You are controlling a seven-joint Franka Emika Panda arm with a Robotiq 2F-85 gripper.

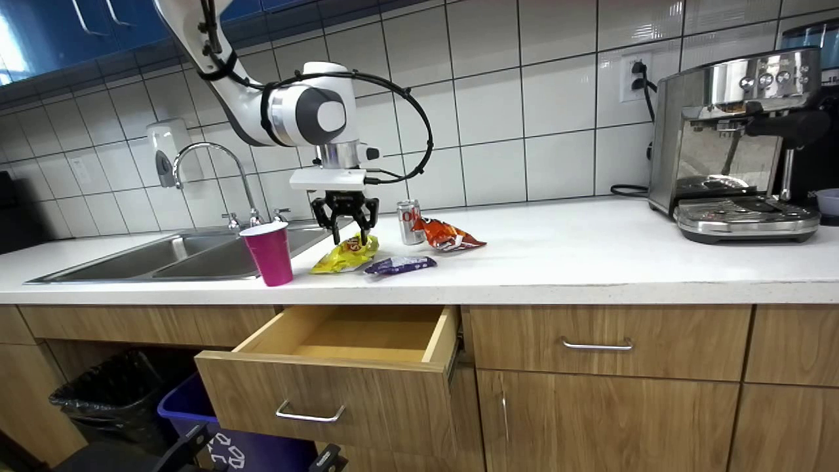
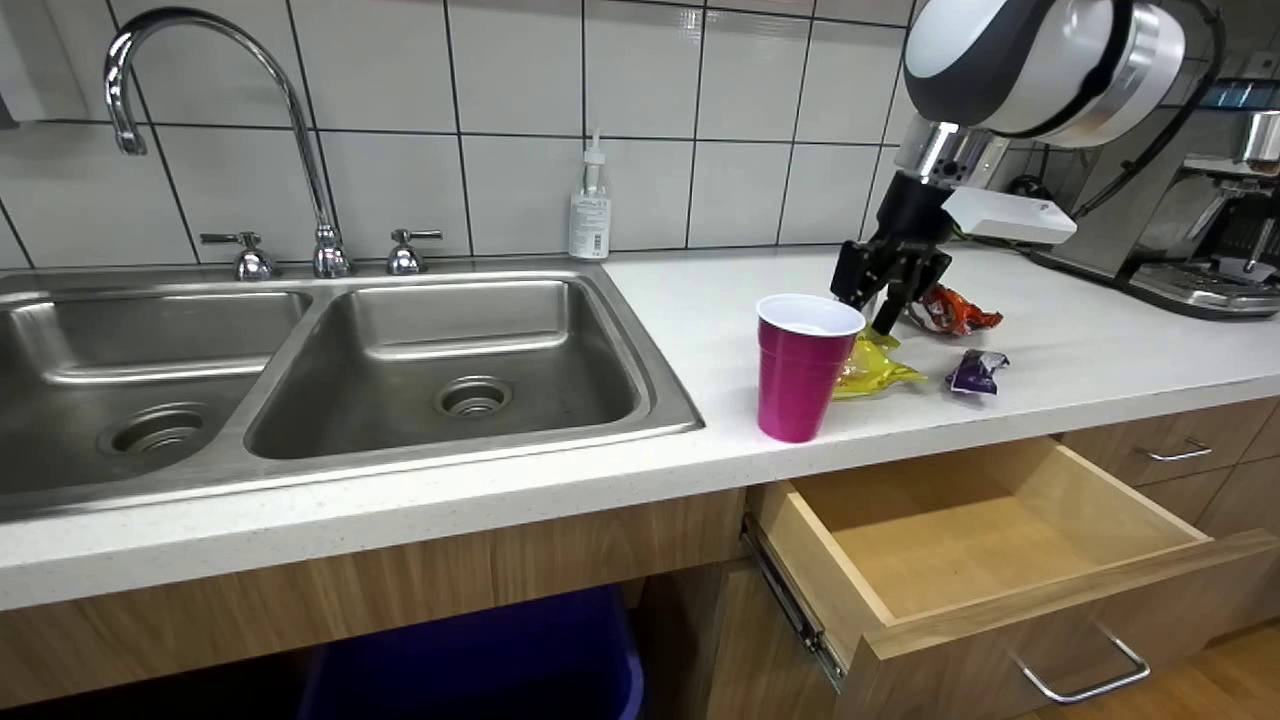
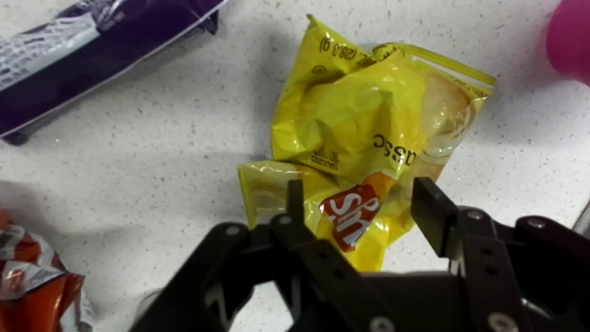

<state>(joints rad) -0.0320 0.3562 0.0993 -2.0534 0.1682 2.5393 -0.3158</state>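
The gripper pointed downward with its jaws parted, one finger on either side of the red logo of the yellow Lay's chip bag. The bag lay right under it on the white countertop; whether the fingers touched the wrapper could not be told. Above the gripper, the single arm sloped down and bent at the wrist.

Three snack packages lay there in all: the yellow one beneath the gripper, one purple packet near it toward the counter's front edge, and one orange-red bag near it on the side of the espresso machine. One silver soda can stood upright by the orange-red bag. One pink cup stood upright on the gripper's opposite side, toward the two-basin sink, blocking part of the yellow bag in an exterior view.

Farther from the gripper, one pump bottle stood by the sink's back corner, and one pulled-out drawer jutted from below the countertop.
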